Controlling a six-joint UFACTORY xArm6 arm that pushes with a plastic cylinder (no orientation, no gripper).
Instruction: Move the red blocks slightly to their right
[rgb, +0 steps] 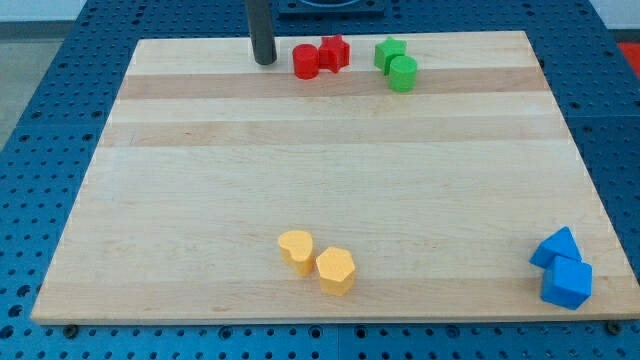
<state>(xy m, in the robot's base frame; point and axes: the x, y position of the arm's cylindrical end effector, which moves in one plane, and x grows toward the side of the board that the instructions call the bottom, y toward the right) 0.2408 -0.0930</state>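
Note:
A red cylinder and a red star-shaped block sit touching each other near the view's top edge of the wooden board. My tip rests on the board just to the view's left of the red cylinder, with a small gap between them. The dark rod rises straight up out of the view's top.
Two green blocks, one angular and one a cylinder, touch each other to the view's right of the red ones. Two yellow blocks lie near the view's bottom. Two blue blocks sit at the bottom right corner.

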